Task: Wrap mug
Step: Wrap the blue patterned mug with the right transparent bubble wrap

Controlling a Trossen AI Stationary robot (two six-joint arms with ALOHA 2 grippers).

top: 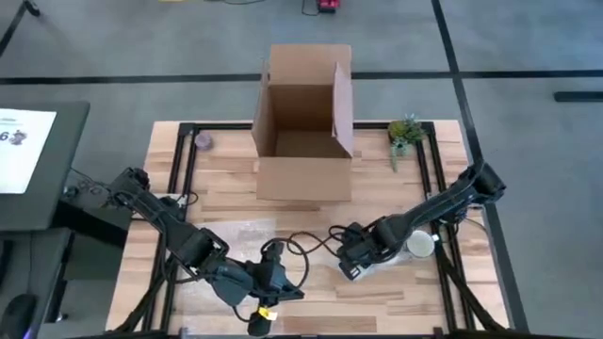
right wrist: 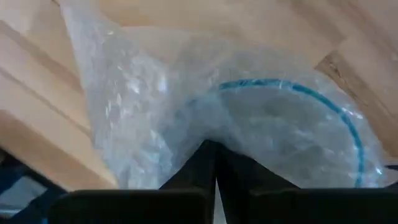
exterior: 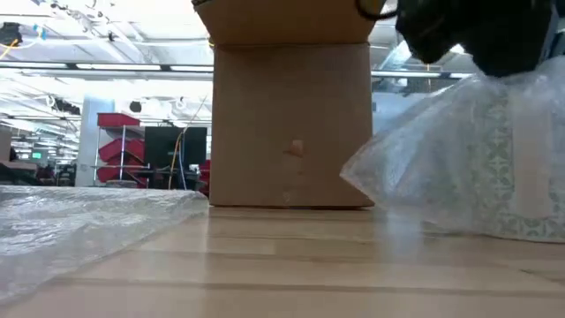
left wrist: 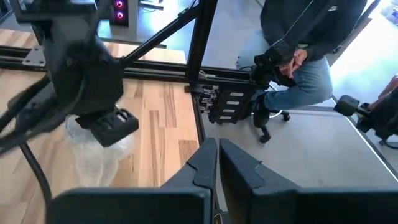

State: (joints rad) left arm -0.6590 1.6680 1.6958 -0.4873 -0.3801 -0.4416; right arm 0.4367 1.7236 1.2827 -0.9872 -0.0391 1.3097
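Note:
The mug (top: 421,245) is white and stands at the table's right. In the right wrist view its blue-lined rim (right wrist: 323,102) shows through clear bubble wrap (right wrist: 155,106) draped over it. In the low view the wrap (exterior: 459,168) tents over the mug (exterior: 525,177). My right gripper (top: 353,256) is shut on this wrap just left of the mug. My left gripper (top: 273,282) hovers near the table's front edge, shut on nothing (left wrist: 217,152). A second sheet of bubble wrap (top: 236,235) lies flat on the table at the left. My right gripper pinches a gathered bunch of the bubble wrap (right wrist: 211,134) between its two fingers, beside the mug's rim. The fingers slant down from above. The wrap runs from the fingers over the mug, and its lower edge (exterior: 441,225) lies on the table.
An open cardboard box (top: 303,132) stands at the middle of the far side. A small plant (top: 405,132) sits at the far right and a small round thing (top: 202,141) at the far left. Black cables (top: 306,247) loop between the grippers. A person (left wrist: 298,50) sits beyond the table.

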